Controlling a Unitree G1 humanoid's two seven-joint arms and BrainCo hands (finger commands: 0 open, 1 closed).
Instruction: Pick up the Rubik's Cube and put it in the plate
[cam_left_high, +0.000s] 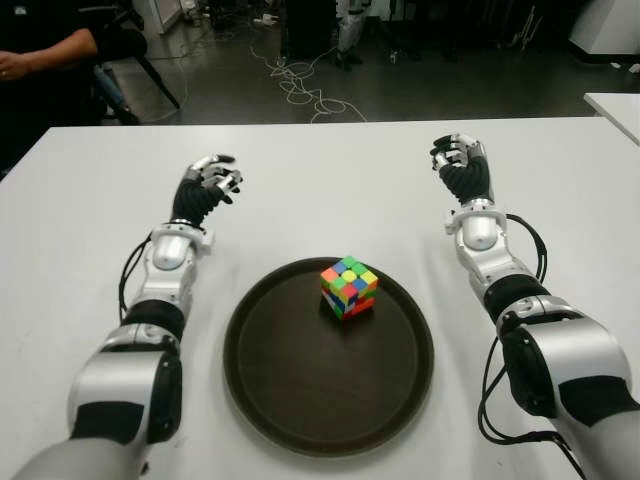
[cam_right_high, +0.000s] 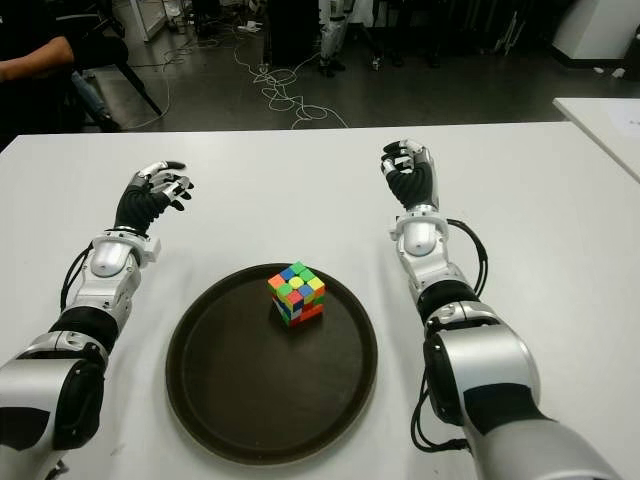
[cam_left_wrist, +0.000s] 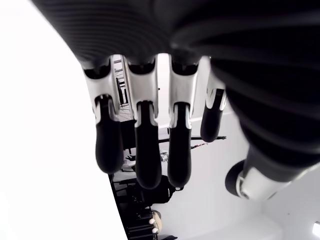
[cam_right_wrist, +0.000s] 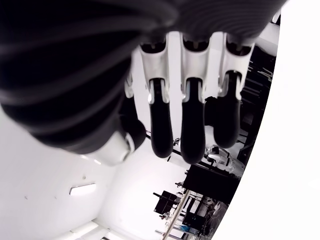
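Observation:
The Rubik's Cube (cam_left_high: 349, 286) sits upright inside the dark round plate (cam_left_high: 290, 380), toward its far side, with green and yellow squares on top. My left hand (cam_left_high: 212, 183) is out over the white table to the left of the plate, fingers relaxed and holding nothing. My right hand (cam_left_high: 458, 160) is to the right of the plate and farther back, fingers loosely bent and holding nothing. In the left wrist view the fingers (cam_left_wrist: 142, 150) hang free; the same goes for the fingers (cam_right_wrist: 192, 125) in the right wrist view.
The white table (cam_left_high: 330, 180) runs wide around the plate. A person's arm (cam_left_high: 40, 55) shows at the far left behind the table. Cables (cam_left_high: 300, 85) lie on the floor beyond. Another table's corner (cam_left_high: 618, 105) is at the right.

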